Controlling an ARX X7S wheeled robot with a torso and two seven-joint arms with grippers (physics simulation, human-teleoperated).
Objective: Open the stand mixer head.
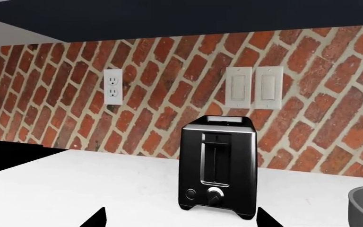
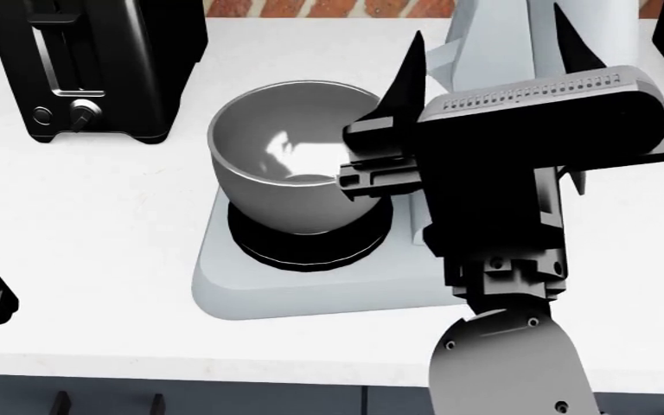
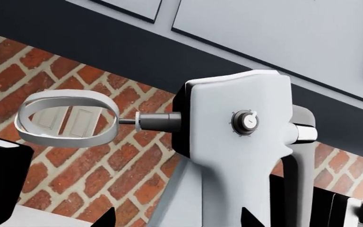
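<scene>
right gripper (image 2: 392, 169) is hanging over the mixer, between the steel bowl (image 2: 291, 156) and the upright column, its arm covering most of the machine in the head view. its dark finger tips are just showing at the edge of the right wrist view, spread apart with the mixer body between them; whether they are actually touching anything i cannot tell, since the contact is out of frame.

stand mixer head (image 3: 241, 137) is sitting tilted well back already. the right wrist view is showing its pale face with the small silver knob (image 3: 245, 122) in the middle, and the beater (image 3: 68, 118) sticking out sideways in clear air against the brick wall, well apart from the bowl. bowl is resting on the mixer base (image 2: 297, 290), open to view from above.

left gripper (image 1: 178, 220) is idling, only two dark tips showing wide apart, holding nothing, facing the black toaster (image 1: 218, 165) on the white counter (image 1: 74, 189).

step in hand, as i read it: the lift is looking near its end or finished. next move is probably calling for easing the right arm away without dragging the head back down, and checking the head is staying up on its hinge.
</scene>
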